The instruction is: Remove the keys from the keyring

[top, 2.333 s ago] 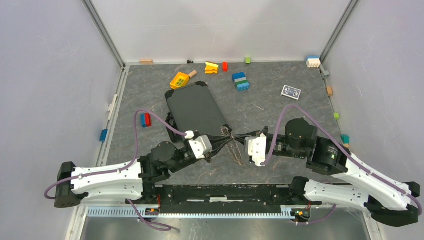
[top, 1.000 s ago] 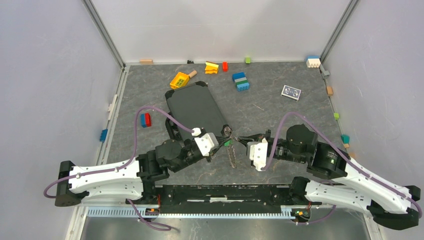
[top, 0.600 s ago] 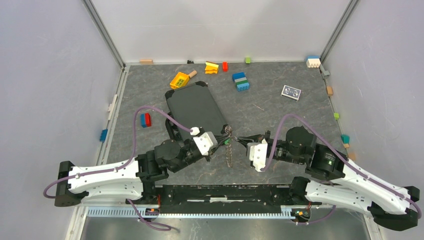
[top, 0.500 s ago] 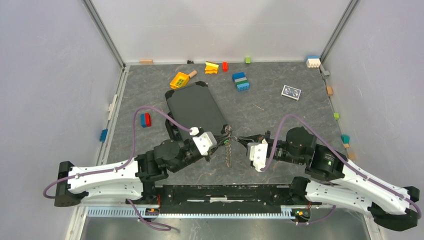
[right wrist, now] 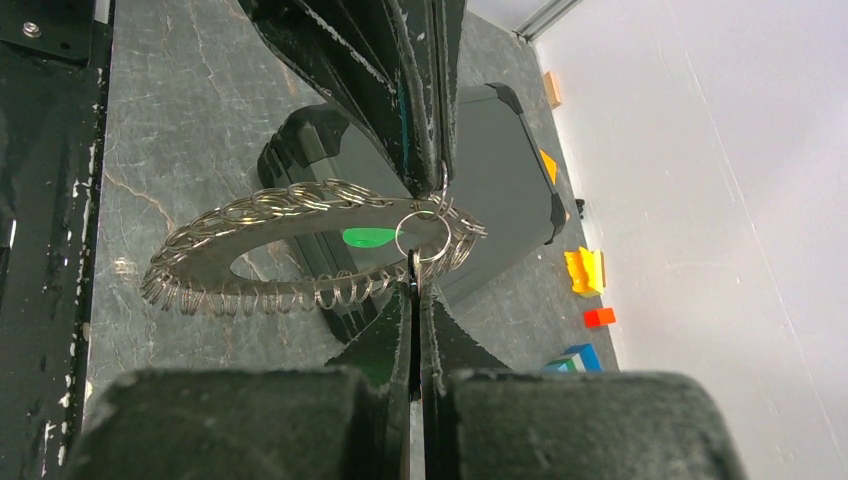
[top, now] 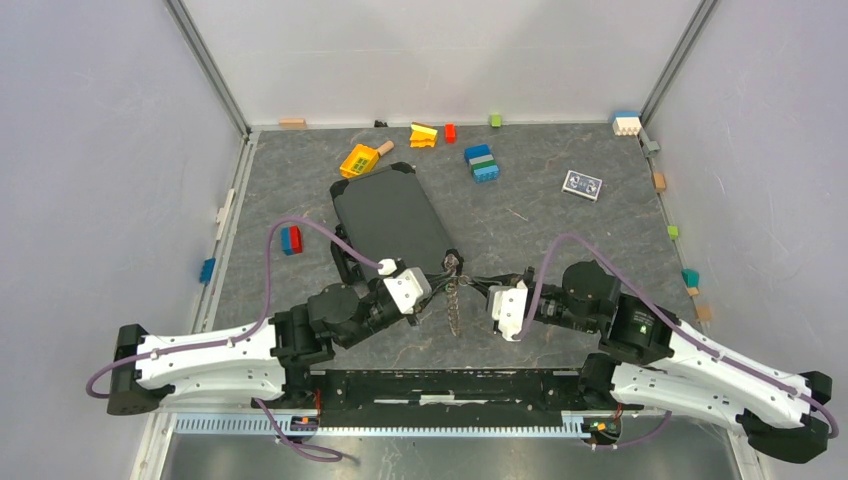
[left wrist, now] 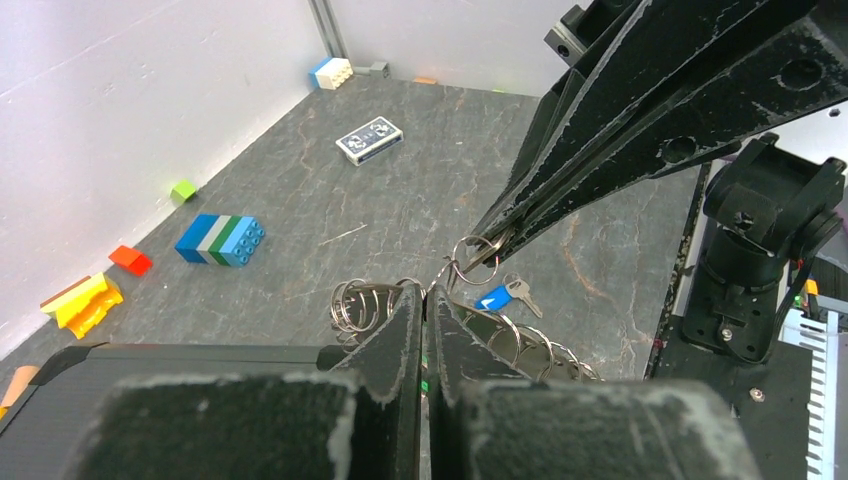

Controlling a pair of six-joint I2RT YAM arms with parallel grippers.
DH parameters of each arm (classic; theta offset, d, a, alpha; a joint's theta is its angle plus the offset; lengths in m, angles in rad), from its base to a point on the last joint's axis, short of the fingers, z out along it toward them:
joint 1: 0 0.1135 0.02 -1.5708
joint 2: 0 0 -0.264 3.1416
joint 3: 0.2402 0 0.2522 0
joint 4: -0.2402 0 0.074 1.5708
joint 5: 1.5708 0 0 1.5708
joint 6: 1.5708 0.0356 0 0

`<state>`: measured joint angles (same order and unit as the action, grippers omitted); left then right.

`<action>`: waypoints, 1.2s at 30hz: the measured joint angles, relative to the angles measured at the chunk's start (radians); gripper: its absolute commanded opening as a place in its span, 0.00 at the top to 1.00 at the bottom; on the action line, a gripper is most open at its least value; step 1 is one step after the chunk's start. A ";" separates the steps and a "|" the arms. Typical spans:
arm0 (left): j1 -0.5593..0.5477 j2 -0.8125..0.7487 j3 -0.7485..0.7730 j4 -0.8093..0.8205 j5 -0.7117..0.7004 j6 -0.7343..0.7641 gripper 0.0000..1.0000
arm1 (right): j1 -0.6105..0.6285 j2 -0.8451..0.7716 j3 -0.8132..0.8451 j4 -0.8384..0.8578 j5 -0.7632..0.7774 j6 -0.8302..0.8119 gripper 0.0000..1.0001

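Now both sets of jaws pinch tight: left gripper (left wrist: 423, 292) on the keyring (right wrist: 250, 215), right gripper (right wrist: 415, 264) on a small loop (right wrist: 397, 240) beside the green tag (right wrist: 366, 237).

keyring (top: 454, 302) between left claw (top: 438, 281) and right claw (top: 472, 283), case (top: 390, 215) behind

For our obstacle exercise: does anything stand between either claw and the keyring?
Nothing visible does. The left claw is shut on the keyring itself; the right claw is shut on a small ring threaded onto it.
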<state>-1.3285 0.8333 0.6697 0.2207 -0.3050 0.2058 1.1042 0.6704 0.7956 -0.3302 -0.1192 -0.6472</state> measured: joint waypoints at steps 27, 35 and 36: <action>0.005 -0.040 -0.053 0.050 0.000 0.001 0.98 | 0.000 0.068 -0.070 0.149 -0.014 0.077 0.84; 0.006 -0.068 -0.069 0.097 0.000 0.003 0.98 | 0.000 -0.008 -0.071 0.125 -0.022 0.067 0.62; 0.007 -0.070 -0.071 0.103 0.001 0.004 0.98 | 0.000 -0.019 -0.071 0.124 -0.027 0.064 0.62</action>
<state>-1.3216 0.7631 0.5983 0.3241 -0.3038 0.2096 1.1042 0.6518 0.7242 -0.2066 -0.1463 -0.5827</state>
